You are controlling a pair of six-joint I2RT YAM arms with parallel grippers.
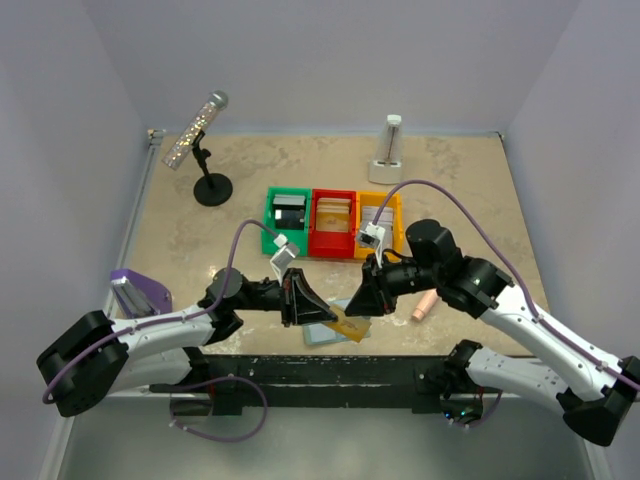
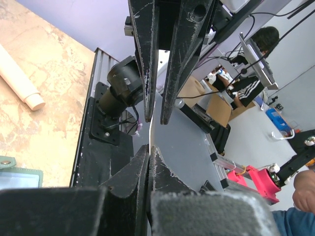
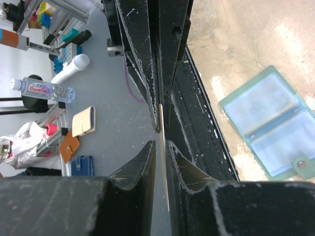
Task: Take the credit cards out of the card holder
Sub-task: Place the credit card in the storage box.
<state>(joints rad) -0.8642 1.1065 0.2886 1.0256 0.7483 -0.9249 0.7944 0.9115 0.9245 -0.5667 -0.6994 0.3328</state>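
1. Arms converge above the middle of the worktop's near edge in the top view. The card holder lies flat there, just under both tools, where either can reach it. The right gripper comes in from the right, and a tan credit card juts out below it across the holder's right part. The left gripper hovers by the holder's left part, without touching it. Green, red and yellow bins stand toward the far edge.
2. Left wrist view: the left gripper is clenched on the credit card, seen edge-on. A corner of the card holder shows at lower left, apart from the fingers.
3. Right wrist view: the right gripper's jaws stand slightly open around the credit card, seen edge-on as a thin pale strip. The card holder lies spread open on the worktop, apart from the jaws, so this card looks clear of its pocket.
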